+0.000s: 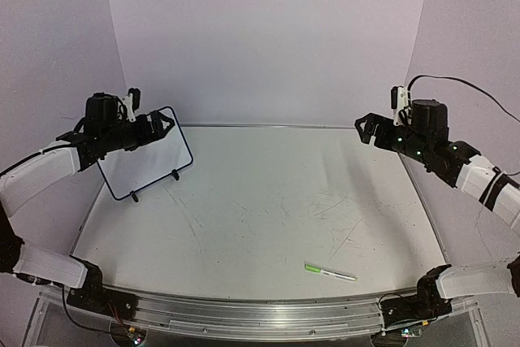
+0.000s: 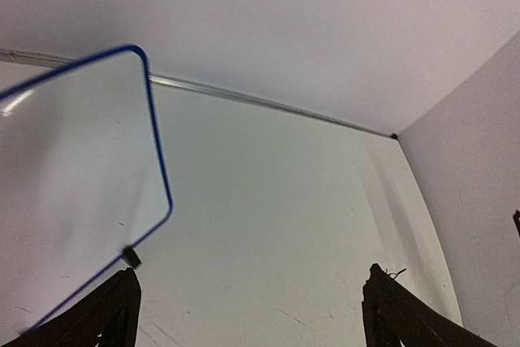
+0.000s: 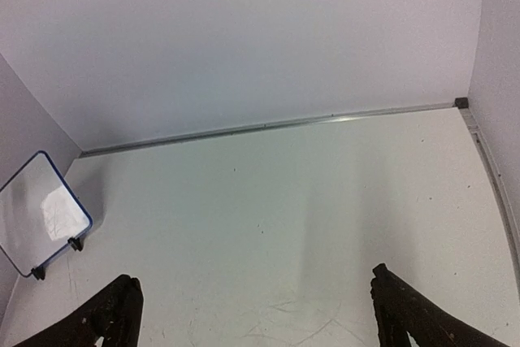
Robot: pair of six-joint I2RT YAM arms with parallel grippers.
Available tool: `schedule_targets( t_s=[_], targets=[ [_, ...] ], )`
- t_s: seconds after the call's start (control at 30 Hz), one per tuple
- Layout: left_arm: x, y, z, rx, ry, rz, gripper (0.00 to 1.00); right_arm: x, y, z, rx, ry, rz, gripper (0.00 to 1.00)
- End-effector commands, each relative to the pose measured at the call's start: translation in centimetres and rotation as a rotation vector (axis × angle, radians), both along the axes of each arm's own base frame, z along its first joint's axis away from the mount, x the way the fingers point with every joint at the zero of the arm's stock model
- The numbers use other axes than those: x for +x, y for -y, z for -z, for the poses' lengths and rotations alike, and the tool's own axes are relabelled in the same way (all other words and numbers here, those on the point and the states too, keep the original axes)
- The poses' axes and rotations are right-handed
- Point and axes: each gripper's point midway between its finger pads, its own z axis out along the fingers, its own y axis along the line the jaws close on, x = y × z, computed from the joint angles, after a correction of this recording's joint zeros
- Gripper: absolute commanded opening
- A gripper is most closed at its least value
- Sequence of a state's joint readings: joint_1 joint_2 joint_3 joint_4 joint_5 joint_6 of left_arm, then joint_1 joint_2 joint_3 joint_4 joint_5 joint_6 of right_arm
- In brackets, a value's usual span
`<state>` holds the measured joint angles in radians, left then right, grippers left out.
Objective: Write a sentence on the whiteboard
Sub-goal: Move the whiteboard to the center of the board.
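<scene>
Although the task is to write a sentence on a whiteboard, nothing in these views suggests that writing has begun. Nearest the arm bases, a slim white pen with a green cap (image 1: 329, 272) lies flat on the scuffed white desk (image 1: 268, 201), right of centre and well apart from both arms. Neither arm holds it. Farther back on the right, the right hand (image 1: 363, 129) hangs above the desk with its fingers spread wide and nothing between them. Farther back on the left, the left hand (image 1: 165, 124) is equally spread and empty, and it sits close by the top edge of the whiteboard (image 1: 146, 158). Whether it touches the frame cannot be told. The whiteboard stands on its two small black feet near the far left of the desk, leaning back, and its face reads as blank; no lettering can be made out in any view. By this judgement, picking up the pen, uncapping it and all the writing remain to be done. Only the overhead view shows the pen. The left wrist view shows the blue-edged frame and one foot at close range, while the right wrist view sees the board small and distant, with a bright glare patch.
</scene>
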<state>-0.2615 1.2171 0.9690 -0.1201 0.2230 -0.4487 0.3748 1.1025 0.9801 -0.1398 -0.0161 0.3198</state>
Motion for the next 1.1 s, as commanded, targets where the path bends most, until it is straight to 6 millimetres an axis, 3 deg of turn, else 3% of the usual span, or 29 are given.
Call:
schedule_targets(
  t_s=[0.0, 0.2, 0.3, 0.37, 0.5, 0.6, 0.7, 0.8, 0.9, 1.07],
  targets=[
    [-2.4, 5.9, -0.3, -0.028, 0.003, 0.187, 0.96, 0.4, -1.4, 0.1, -0.009, -0.027, -0.027, 0.98],
    [-4.1, 9.8, 4.8, 0.032, -0.111, 0.199, 0.95, 0.5, -2.6, 1.7, -0.024, -0.065, -0.079, 0.98],
    [-4.9, 10.5, 8.2, 0.095, -0.185, 0.147, 0.94, 0.5, -2.5, 2.2, -0.032, -0.072, -0.070, 0.98],
    [-4.9, 9.8, 10.2, 0.129, -0.235, 0.041, 0.94, 0.7, -2.1, 2.7, -0.037, -0.082, -0.044, 0.98],
    [-5.4, 6.4, 13.3, 0.297, -0.320, -0.304, 0.94, 1.5, -1.0, 3.6, -0.039, -0.110, 0.041, 0.98],
    [-5.6, 5.3, 15.1, 0.327, -0.379, -0.419, 0.97, 1.8, 0.1, 3.8, -0.053, -0.129, 0.113, 0.98],
    [-5.3, 5.6, 16.4, 0.336, -0.409, -0.437, 0.96, 1.6, -0.5, 3.7, -0.057, -0.132, 0.071, 0.98],
    [-4.3, 6.4, 17.6, 0.345, -0.439, -0.441, 0.89, 1.0, -1.5, 3.7, -0.051, -0.134, 0.000, 0.98],
    [-2.9, 6.9, 18.7, 0.328, -0.465, -0.475, 0.88, 0.6, -0.8, 4.0, -0.056, -0.130, 0.027, 0.98],
    [0.4, 4.9, 20.0, 0.357, -0.446, -0.603, 0.73, 0.1, -0.4, 4.1, -0.060, -0.121, 0.039, 0.98]
  ],
)
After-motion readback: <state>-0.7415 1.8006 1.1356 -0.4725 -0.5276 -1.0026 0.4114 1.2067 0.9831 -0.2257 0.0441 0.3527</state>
